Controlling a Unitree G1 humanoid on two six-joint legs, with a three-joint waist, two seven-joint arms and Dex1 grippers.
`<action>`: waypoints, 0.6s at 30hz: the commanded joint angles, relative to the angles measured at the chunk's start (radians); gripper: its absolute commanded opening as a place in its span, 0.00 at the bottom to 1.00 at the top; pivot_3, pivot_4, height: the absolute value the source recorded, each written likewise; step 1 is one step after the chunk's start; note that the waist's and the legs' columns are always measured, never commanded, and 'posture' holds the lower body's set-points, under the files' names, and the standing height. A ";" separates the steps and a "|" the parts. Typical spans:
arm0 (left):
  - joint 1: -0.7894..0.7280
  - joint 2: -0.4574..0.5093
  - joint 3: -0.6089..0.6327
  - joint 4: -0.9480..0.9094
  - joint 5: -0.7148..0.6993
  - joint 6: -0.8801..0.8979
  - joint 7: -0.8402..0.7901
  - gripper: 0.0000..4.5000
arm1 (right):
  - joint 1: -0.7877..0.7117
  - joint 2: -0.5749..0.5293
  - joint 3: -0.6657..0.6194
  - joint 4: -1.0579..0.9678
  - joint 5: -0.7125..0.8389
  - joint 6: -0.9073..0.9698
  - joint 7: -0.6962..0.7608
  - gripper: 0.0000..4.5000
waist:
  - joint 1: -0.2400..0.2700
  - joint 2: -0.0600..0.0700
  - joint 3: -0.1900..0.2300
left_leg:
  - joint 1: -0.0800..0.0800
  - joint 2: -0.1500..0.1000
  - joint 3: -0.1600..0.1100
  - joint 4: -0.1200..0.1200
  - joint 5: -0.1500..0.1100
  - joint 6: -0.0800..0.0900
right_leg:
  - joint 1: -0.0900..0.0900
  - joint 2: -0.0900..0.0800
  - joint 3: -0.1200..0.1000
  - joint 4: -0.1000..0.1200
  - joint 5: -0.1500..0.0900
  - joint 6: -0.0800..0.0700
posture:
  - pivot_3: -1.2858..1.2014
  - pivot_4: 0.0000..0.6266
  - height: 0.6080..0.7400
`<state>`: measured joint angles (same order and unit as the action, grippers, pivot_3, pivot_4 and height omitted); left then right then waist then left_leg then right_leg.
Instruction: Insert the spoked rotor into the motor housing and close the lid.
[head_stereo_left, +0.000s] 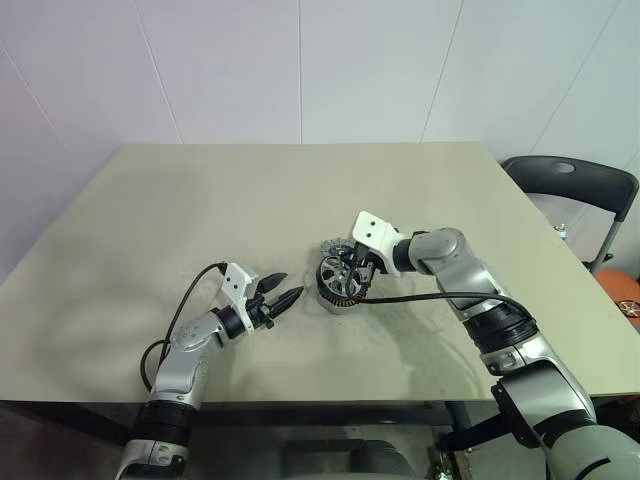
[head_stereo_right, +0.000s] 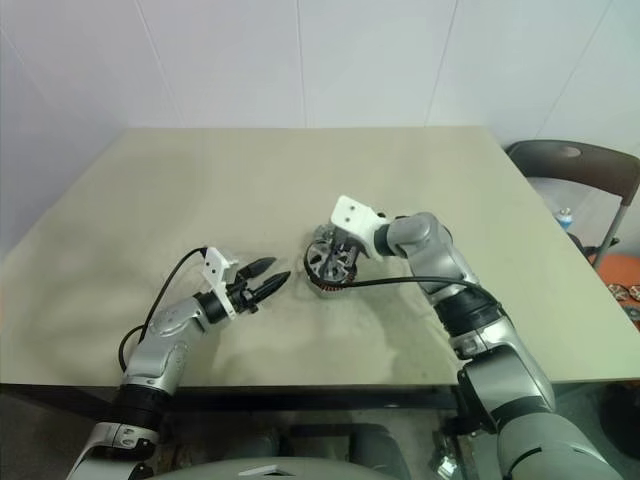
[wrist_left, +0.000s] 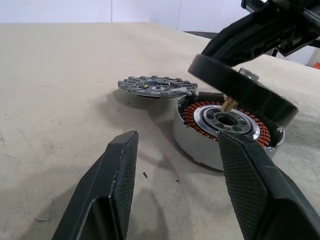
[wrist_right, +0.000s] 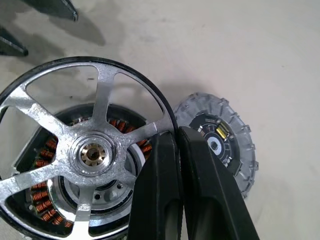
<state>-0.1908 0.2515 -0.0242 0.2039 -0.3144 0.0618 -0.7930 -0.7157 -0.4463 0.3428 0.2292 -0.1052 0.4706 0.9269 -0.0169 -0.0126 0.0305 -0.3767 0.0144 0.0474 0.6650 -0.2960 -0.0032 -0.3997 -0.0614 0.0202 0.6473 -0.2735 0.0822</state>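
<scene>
The right gripper (wrist_right: 172, 145) pinches the rim of the spoked rotor (wrist_right: 82, 150), fingers pressed tight; it holds the rotor tilted just above the motor housing (wrist_left: 225, 131), near the middle of the table (head_stereo_left: 200, 200); the left gripper (head_stereo_left: 280, 296) hangs spread and empty, just left of the housing; the lid (wrist_left: 156, 86) lies flat just beyond it

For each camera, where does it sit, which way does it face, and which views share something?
Left and right eye views: on the head, facing forward and down at the table; both arms show.
Left wrist view: low, along the open left gripper toward the motor housing and lid.
Right wrist view: steeply down; the right gripper pinches the spoked rotor rim.
Shared: all views show housing and rotor.
</scene>
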 joint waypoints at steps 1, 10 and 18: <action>-0.008 0.003 0.007 -0.003 -0.002 -0.010 0.000 0.60 | -0.018 -0.015 -0.002 0.001 -0.014 -0.031 -0.010 0.00 | 0.000 0.000 0.000 | 0.000 0.000 0.000 0.000 0.000 0.000 | 0.000 0.000 0.000 0.000 0.000 0.000 | 0.52 0.00 1.00; -0.007 0.007 0.012 -0.003 -0.003 -0.013 0.002 0.60 | -0.015 -0.021 0.001 0.022 -0.023 -0.051 -0.010 0.00 | 0.000 0.000 0.000 | -0.009 0.000 0.000 0.000 0.000 0.000 | -0.008 0.000 0.000 0.000 0.000 0.000 | 0.52 0.00 1.00; -0.005 0.008 0.011 0.001 -0.002 -0.014 0.001 0.60 | -0.006 -0.023 -0.018 -0.017 0.014 -0.021 0.029 0.00 | 0.000 0.000 0.000 | -0.010 0.000 0.000 0.000 0.000 0.000 | -0.010 0.000 -0.001 0.000 0.000 0.000 | 0.52 0.00 1.00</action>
<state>-0.1907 0.2564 -0.0223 0.2080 -0.3144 0.0609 -0.7919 -0.7086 -0.4607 0.3481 0.2558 -0.1039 0.4514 0.9514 -0.0165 -0.0125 0.0304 -0.3870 0.0142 0.0474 0.6653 -0.2958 -0.0034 -0.4093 -0.0616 0.0196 0.6475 -0.2732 0.0826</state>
